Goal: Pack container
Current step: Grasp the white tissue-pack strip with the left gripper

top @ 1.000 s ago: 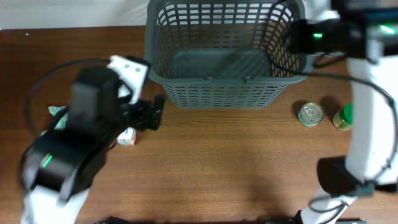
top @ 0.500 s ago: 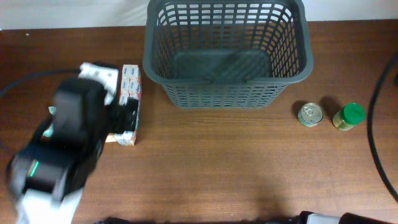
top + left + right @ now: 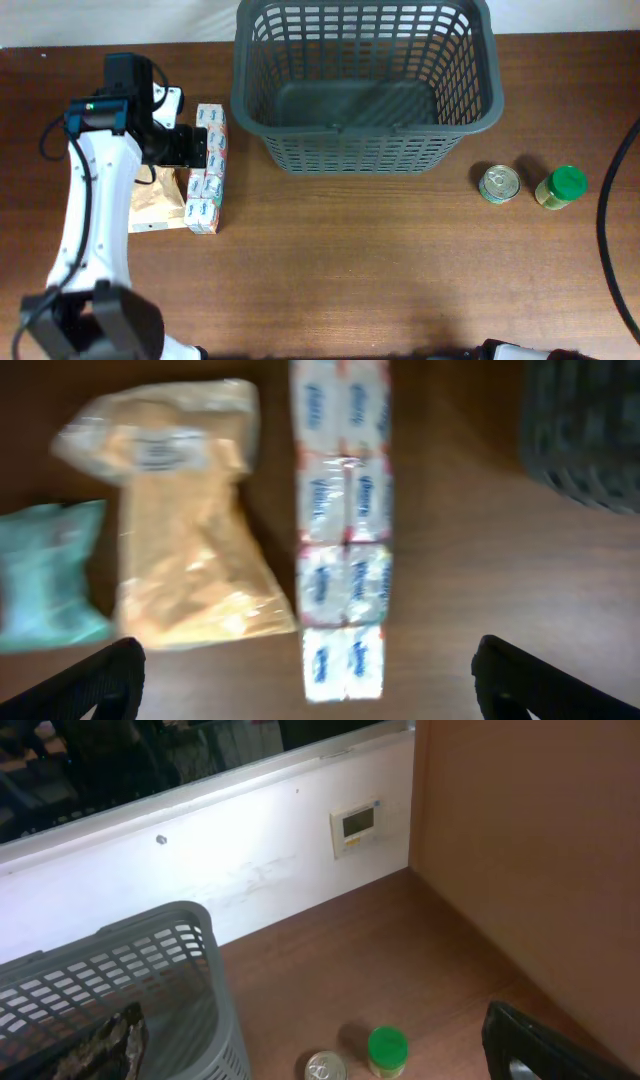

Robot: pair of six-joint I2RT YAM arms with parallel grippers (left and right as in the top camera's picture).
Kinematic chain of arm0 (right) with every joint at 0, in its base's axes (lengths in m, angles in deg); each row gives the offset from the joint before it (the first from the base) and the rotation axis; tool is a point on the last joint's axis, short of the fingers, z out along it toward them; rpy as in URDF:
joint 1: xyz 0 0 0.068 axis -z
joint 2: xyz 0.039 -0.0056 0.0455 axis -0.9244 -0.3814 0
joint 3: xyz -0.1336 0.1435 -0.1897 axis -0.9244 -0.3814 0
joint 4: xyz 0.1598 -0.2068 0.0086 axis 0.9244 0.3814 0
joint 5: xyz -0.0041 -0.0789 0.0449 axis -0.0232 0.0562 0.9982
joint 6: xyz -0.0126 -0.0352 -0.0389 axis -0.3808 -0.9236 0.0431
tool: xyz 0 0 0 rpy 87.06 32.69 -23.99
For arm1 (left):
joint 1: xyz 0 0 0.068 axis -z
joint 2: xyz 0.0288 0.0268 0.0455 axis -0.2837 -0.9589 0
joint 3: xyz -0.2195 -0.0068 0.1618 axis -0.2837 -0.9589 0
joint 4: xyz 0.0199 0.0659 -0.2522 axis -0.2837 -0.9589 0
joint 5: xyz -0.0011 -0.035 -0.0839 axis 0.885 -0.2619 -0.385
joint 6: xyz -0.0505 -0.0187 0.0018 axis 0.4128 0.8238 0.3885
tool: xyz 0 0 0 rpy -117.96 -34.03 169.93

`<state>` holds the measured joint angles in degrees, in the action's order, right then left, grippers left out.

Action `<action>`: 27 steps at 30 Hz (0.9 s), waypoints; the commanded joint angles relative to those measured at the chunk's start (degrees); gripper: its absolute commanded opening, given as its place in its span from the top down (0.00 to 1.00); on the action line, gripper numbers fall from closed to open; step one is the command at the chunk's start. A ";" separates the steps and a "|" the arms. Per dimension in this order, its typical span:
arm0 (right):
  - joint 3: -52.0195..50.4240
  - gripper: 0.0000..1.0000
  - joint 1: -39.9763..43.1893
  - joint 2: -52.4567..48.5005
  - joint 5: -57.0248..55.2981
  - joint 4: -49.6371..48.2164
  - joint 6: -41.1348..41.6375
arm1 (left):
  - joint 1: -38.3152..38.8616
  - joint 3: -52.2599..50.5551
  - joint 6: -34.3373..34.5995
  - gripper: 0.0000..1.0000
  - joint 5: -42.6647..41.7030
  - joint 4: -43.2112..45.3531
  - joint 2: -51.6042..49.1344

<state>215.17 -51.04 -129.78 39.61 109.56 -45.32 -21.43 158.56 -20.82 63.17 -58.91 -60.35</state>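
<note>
- Packing is not begun: the container (image 3: 365,150), right of the left pincer (image 3: 310,678), is empty.
- Left pincer and right pincer (image 3: 320,1045) are held apart (nothing gripped).
- Cracker strip (image 3: 345,530) under the left pincer is unpacked.

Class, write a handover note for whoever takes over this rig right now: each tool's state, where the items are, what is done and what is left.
Left tool: open, empty, hovering over the carton pack.
Right tool: open, empty, held high on the right side.
Basket: at the back of the table, empty.
To its left: carton pack, tan bag, teal packet.
To its right: tin can, green-lidded jar.
Done: nothing packed yet.
Left: all five items.
</note>
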 commanded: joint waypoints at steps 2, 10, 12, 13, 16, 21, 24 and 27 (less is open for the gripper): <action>0.07 0.01 0.59 -1.14 -0.92 -0.17 0.42 | -0.96 0.04 -7.43 0.04 -8.81 0.11 -8.81; 0.07 0.01 0.59 -2.82 -0.92 -0.17 0.42 | 0.20 0.04 -9.35 0.11 -7.69 2.32 -22.01; 0.07 0.01 0.59 -3.32 -0.92 -0.15 0.39 | 0.20 0.04 -9.38 0.11 -7.69 3.02 -23.52; 0.07 0.01 0.59 -3.54 -0.92 -0.15 0.42 | 0.20 0.04 -9.33 0.11 -7.45 3.52 -24.26; 0.07 0.01 0.59 -4.31 -0.92 -0.15 0.42 | 0.31 0.04 -9.35 0.11 -7.23 5.01 -25.73; 0.07 0.01 0.59 -5.66 -0.92 -0.15 0.42 | 0.31 0.04 -9.07 0.35 -7.37 5.73 -27.56; 0.07 0.01 0.59 -6.36 -0.92 -0.15 0.42 | 0.31 0.07 -9.05 0.87 -8.70 5.81 -27.54; 0.07 0.01 0.59 -7.21 -0.92 -0.15 0.42 | 0.31 0.07 -7.17 0.98 -9.09 5.42 -27.52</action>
<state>215.17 -51.04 -136.12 39.61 109.56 -45.34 -21.37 158.80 -29.48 55.67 -53.42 -86.80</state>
